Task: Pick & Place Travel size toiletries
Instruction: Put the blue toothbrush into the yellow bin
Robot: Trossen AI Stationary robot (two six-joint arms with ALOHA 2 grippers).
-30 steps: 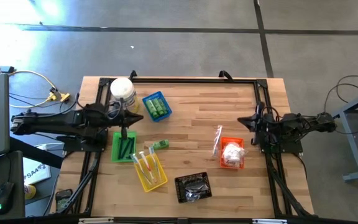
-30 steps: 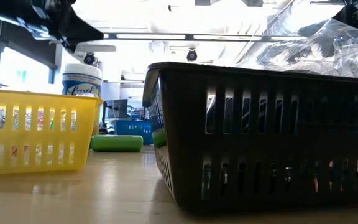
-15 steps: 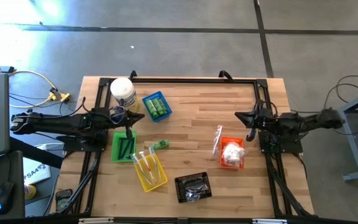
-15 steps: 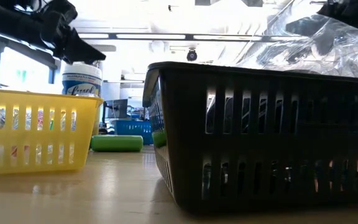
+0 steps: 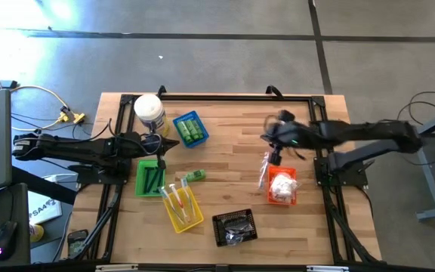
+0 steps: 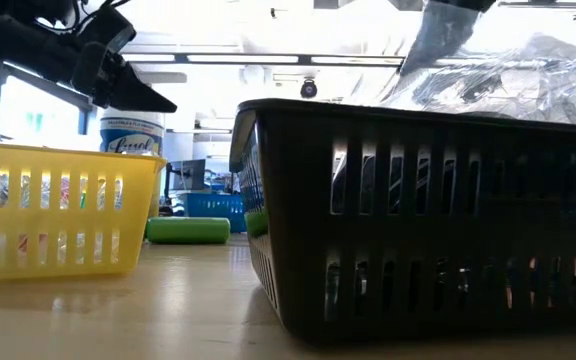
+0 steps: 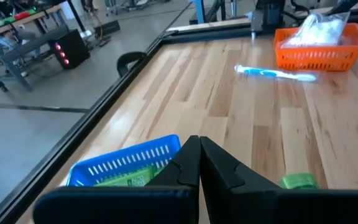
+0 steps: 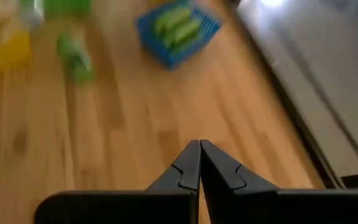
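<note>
Right tool (image 5: 272, 138) closed and empty, arm stretched over mid-bench (image 5: 232, 151) above the wrapped stick (image 5: 263, 169) beside the orange basket (image 5: 282, 187); left tool (image 5: 166, 143) closed, empty, near the blue basket; loose green bottle (image 5: 195, 175) near the yellow basket (image 5: 181, 208).

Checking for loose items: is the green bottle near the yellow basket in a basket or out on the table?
Out. The green bottle lies on its side on bare wood, near the green basket and yellow basket.
</note>
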